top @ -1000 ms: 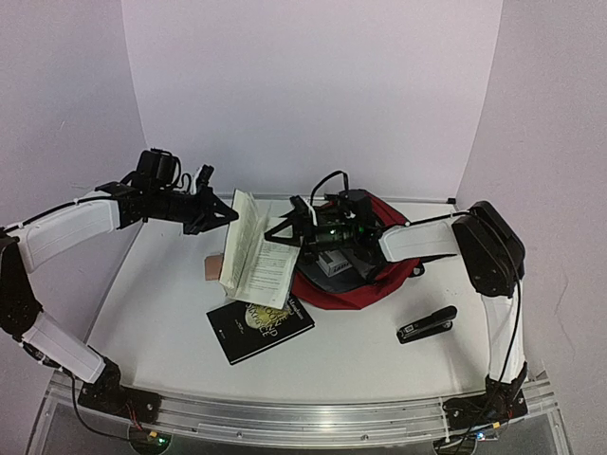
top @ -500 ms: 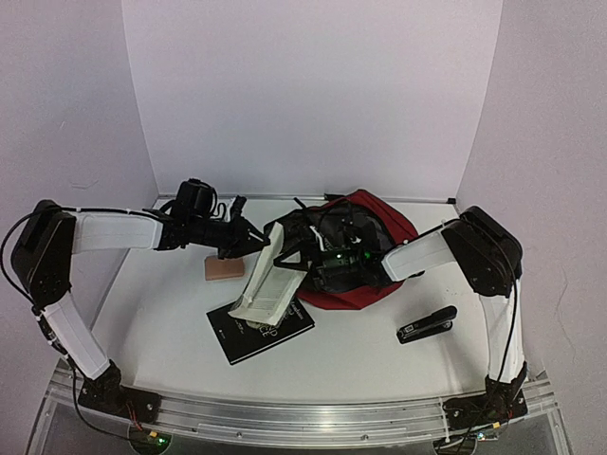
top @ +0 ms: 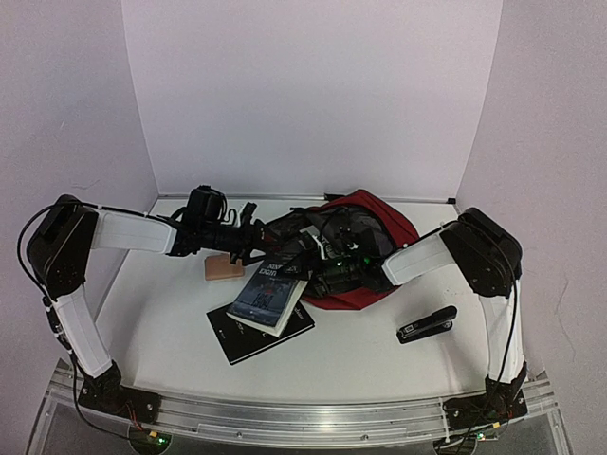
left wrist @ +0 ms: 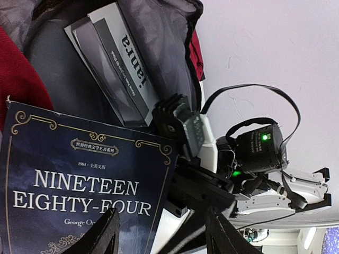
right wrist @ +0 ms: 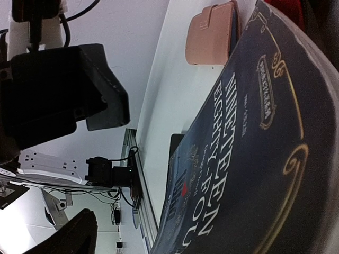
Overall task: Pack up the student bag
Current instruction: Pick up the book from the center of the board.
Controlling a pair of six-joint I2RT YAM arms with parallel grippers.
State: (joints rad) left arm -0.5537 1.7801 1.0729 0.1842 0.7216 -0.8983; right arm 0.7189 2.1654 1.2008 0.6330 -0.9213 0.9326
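The student bag [top: 379,232], dark red with grey lining [left wrist: 159,47], lies at the back centre with its mouth facing left. A blue book titled Nineteen Eighty-Four [top: 270,289] leans from the bag's mouth down onto a black book [top: 261,332]. My left gripper [top: 252,241] hovers just above the blue book's upper edge, open, its fingertips [left wrist: 108,233] apart and holding nothing. My right gripper [top: 315,271] is at the bag's mouth beside the blue book [right wrist: 254,148], open; only one finger [right wrist: 69,235] shows. A grey "laura" box [left wrist: 114,58] lies inside the bag.
A pink wallet [top: 223,268] lies left of the blue book, under the left arm. A black stapler [top: 427,324] sits at the front right. White walls close off the back and sides.
The left arm swung the book rightward and down from upright, and it now rests cover-up against the bag's mouth. The left gripper has let go of it and opened. The right gripper narrowed slightly.
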